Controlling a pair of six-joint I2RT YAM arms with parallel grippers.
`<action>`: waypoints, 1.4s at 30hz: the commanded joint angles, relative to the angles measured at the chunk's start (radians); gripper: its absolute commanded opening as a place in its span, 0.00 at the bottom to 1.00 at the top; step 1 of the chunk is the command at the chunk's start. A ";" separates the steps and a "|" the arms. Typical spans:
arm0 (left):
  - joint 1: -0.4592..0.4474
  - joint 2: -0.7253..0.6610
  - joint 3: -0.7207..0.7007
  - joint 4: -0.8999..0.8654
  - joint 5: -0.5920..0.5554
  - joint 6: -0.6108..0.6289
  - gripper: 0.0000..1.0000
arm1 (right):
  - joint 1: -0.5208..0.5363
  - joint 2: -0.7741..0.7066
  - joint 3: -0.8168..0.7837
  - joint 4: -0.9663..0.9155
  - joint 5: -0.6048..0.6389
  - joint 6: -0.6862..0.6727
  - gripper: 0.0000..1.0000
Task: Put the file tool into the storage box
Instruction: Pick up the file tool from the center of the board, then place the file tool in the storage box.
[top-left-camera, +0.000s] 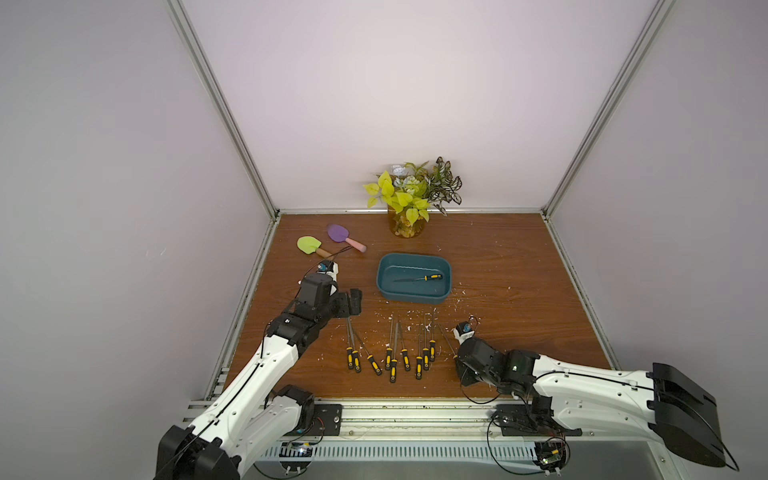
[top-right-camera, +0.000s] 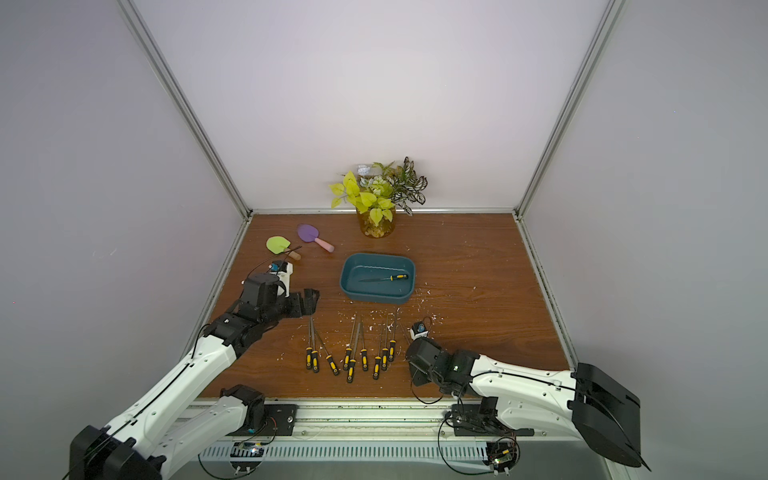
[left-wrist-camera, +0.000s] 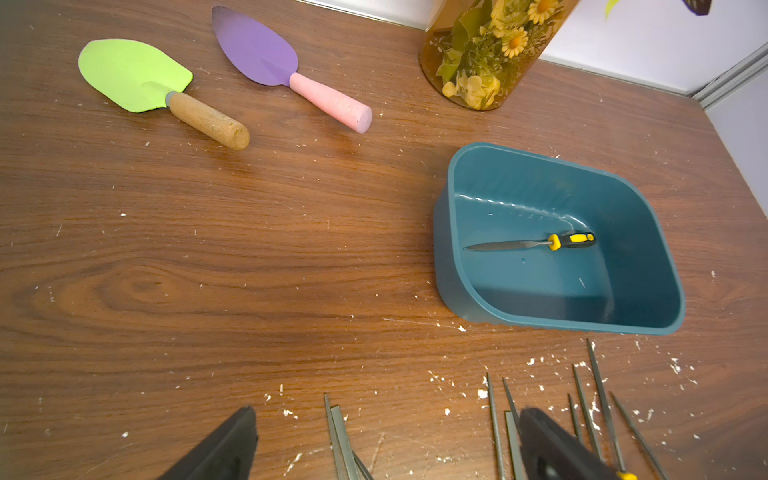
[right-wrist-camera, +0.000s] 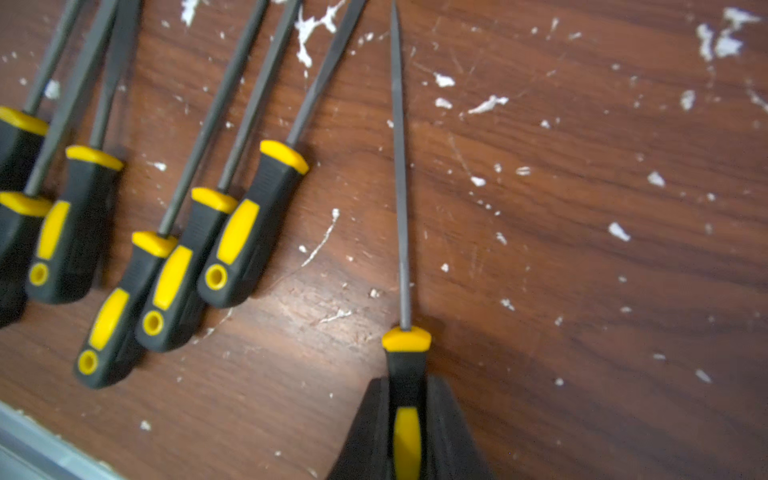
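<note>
Right tool (right-wrist-camera: 406, 392) gripping file (right-wrist-camera: 401, 187), blk/yellow handle

Top pair high, frontal (shared table (top-left-camera: 519, 257)); wrists close.

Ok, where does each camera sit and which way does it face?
Top views: high over the robot's base, looking down at the table; both arms show.
Left wrist: behind the open left gripper, whose tips show, facing the box.
Right wrist: behind the right gripper, shut on a file, facing along it.
Shared: both wrist views show loose files.
</note>
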 joint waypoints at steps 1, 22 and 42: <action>-0.001 -0.027 -0.013 -0.011 0.022 0.000 1.00 | 0.007 -0.046 0.004 -0.060 0.067 0.012 0.12; -0.001 0.003 -0.015 0.021 0.138 -0.013 1.00 | -0.033 -0.124 0.249 -0.146 0.223 -0.216 0.00; 0.026 0.372 0.381 0.215 0.271 -0.021 1.00 | -0.432 0.196 0.552 0.114 -0.323 -0.911 0.00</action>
